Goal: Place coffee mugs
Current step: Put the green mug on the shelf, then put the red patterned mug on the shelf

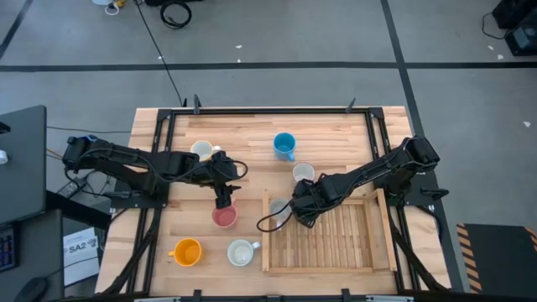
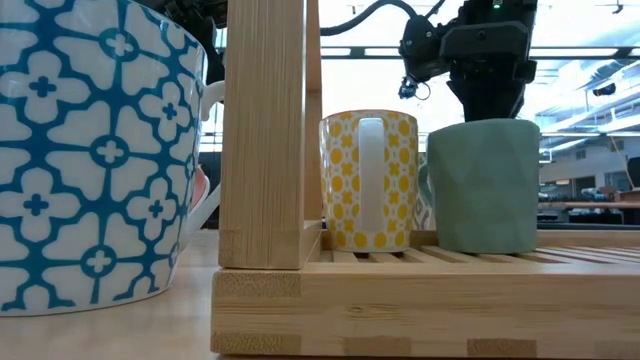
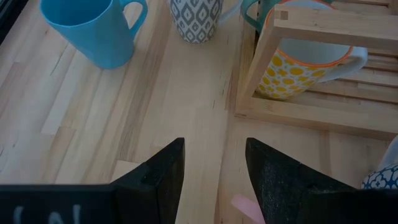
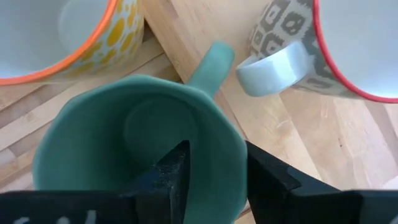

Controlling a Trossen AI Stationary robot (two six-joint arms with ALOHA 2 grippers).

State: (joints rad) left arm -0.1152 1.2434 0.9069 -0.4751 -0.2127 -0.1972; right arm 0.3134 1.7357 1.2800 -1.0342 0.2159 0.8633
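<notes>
A pale green mug (image 4: 130, 130) stands upright on the slats of the bamboo tray (image 1: 336, 252), in its far left corner, beside a yellow-dotted mug (image 2: 368, 180). My right gripper (image 4: 217, 152) points down over the green mug (image 2: 485, 185), open, with one finger inside it and one outside. My left gripper (image 1: 223, 201) hangs open just above a pink mug (image 1: 224, 217), which stands on the table; only a bit of pink (image 3: 245, 204) shows between its fingers. My right gripper straddles the green mug's wall (image 4: 217, 180) near the handle (image 4: 208, 65), coming from above. One finger (image 4: 177, 171) is inside and the other (image 4: 267, 180) outside. I cannot tell whether they touch the wall. The mug rests on the tray.
On the table stand a blue mug (image 1: 284, 145), a grey-patterned mug (image 1: 303, 173) just beyond the tray's far left corner, a white mug (image 1: 201, 151), an orange mug (image 1: 186, 252) and a blue-flowered white mug (image 1: 242, 252). The tray's right part shows bare slats.
</notes>
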